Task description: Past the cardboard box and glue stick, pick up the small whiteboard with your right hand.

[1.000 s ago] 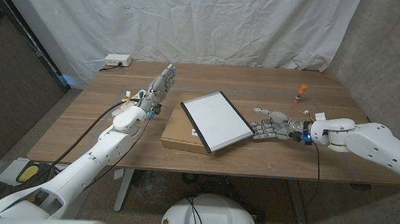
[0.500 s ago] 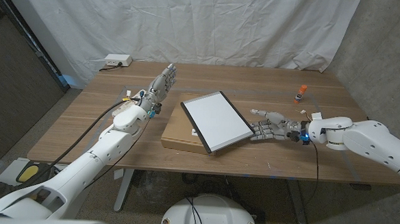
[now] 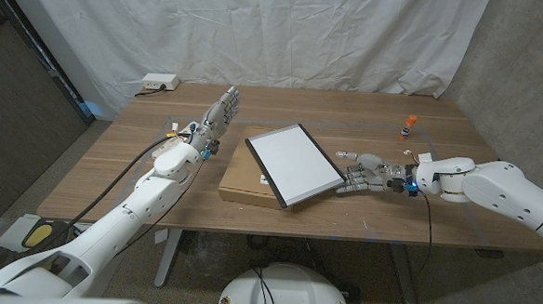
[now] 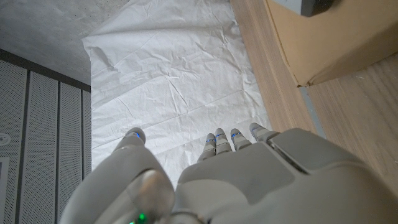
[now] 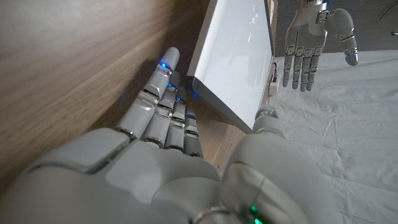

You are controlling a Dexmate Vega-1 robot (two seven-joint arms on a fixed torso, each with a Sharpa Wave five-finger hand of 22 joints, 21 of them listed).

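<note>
The small whiteboard [image 3: 294,164] lies tilted on the flat cardboard box [image 3: 240,185], its right edge jutting past the box. My right hand [image 3: 363,173] is at that edge with its fingers close together. In the right wrist view the fingers [image 5: 163,93] reach beneath the board [image 5: 239,56] and the thumb [image 5: 266,119] stands beside its edge, not closed on it. The glue stick [image 3: 407,128] stands at the far right of the table. My left hand [image 3: 220,112] hovers left of the box with fingers straight and nothing in it.
A white power box [image 3: 160,82] with a cable sits at the table's far left corner. A white curtain hangs behind the table. The box's corner [image 4: 329,43] shows in the left wrist view past my left hand [image 4: 236,174].
My right hand has crept a little left, bringing its fingers up to and under the whiteboard's right edge. The left arm, box and glue stick have stayed put.
</note>
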